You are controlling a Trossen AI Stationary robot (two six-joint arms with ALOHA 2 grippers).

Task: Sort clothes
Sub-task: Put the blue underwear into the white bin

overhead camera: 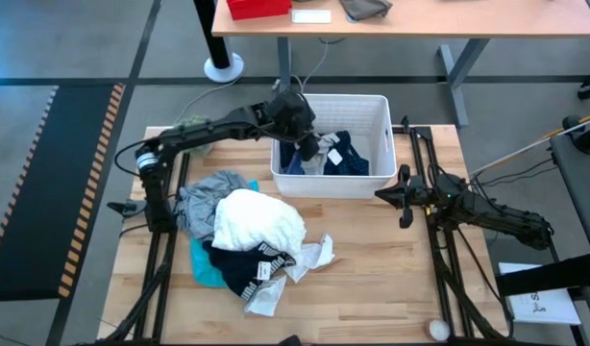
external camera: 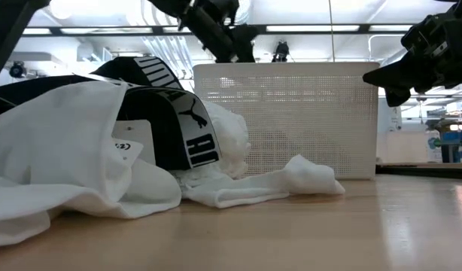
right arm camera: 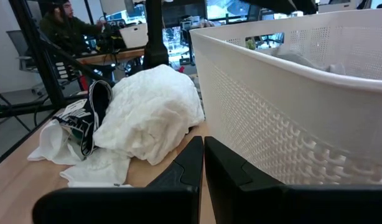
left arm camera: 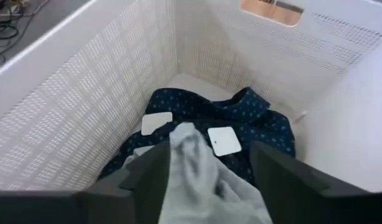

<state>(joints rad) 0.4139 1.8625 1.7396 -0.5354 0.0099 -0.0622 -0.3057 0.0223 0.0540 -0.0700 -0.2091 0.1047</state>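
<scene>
Left gripper: I have my left gripper (left arm camera: 206, 171) inside the white perforated plastic bin (overhead camera: 362, 108) at the surface's far edge, fingers spread, a soft grey garment (left arm camera: 194, 168) lying loose between them on the dotted navy cloth (left arm camera: 253, 118).
Right gripper: my right gripper (right arm camera: 203, 158) is closed on nothing, beside the bin's right wall.
Remaining clothes: heaped at the surface's left-centre, fluffy white garment (overhead camera: 257, 219) on top.
Handling: I judge it light and limp; I'd pinch a raised fold.
</scene>
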